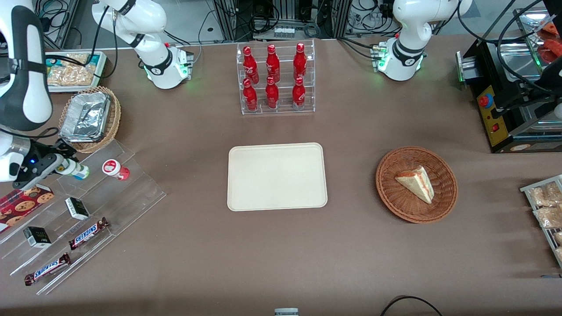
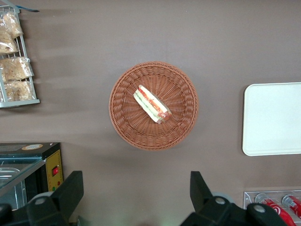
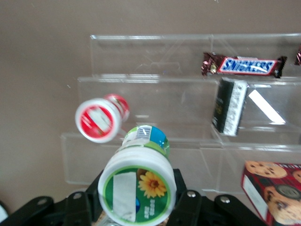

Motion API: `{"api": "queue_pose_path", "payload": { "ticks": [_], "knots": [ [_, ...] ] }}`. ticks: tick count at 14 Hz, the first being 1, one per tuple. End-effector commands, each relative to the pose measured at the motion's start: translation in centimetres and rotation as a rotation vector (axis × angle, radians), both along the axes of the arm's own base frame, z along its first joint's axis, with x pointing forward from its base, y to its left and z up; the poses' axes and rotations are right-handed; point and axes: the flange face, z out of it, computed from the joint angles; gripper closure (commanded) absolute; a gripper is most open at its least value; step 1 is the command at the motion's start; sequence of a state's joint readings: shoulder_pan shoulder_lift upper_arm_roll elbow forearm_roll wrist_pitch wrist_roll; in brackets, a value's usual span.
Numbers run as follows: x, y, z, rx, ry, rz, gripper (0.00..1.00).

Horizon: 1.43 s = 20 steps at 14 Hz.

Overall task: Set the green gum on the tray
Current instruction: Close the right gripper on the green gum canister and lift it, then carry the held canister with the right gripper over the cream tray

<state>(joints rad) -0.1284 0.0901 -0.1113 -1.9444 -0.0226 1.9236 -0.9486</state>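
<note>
My right gripper (image 1: 66,166) is shut on the green gum (image 1: 75,170), a small white bottle with a green-and-white lid label and bluish-green body. It holds the bottle just above the top step of the clear acrylic stand (image 1: 83,210), at the working arm's end of the table. In the right wrist view the gum (image 3: 137,187) sits between the black fingers (image 3: 187,207), lid toward the camera. The cream-beige tray (image 1: 277,176) lies flat at the table's middle, with nothing on it. It also shows in the left wrist view (image 2: 273,118).
A red-lidded bottle (image 1: 115,169) lies beside the gum on the stand, also in the wrist view (image 3: 99,117). Snickers bars (image 1: 89,233) and small black boxes (image 1: 77,208) fill the lower steps, and a cookie pack (image 1: 24,204) sits on the top step. A foil-tray basket (image 1: 90,118), cola rack (image 1: 275,78) and sandwich basket (image 1: 416,184) stand around.
</note>
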Motion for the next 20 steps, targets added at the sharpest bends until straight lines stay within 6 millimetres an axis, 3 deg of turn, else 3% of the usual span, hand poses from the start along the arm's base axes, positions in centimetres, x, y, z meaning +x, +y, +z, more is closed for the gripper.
{"api": "queue_pose_path", "payload": {
  "ticks": [1, 4, 9, 13, 20],
  "knots": [
    [1.1, 5.0, 2.3, -0.016, 0.042, -0.068, 1.00],
    [1.7, 13.1, 3.5, -0.051, 0.066, -0.142, 1.00],
    [0.6, 26.3, 2.7, -0.055, 0.076, -0.293, 1.00],
    [-0.8, 37.1, 0.1, -0.062, 0.061, -0.424, 1.00],
    [-3.2, 51.5, -6.5, -0.005, 0.020, -0.648, 1.00]
  ]
}}
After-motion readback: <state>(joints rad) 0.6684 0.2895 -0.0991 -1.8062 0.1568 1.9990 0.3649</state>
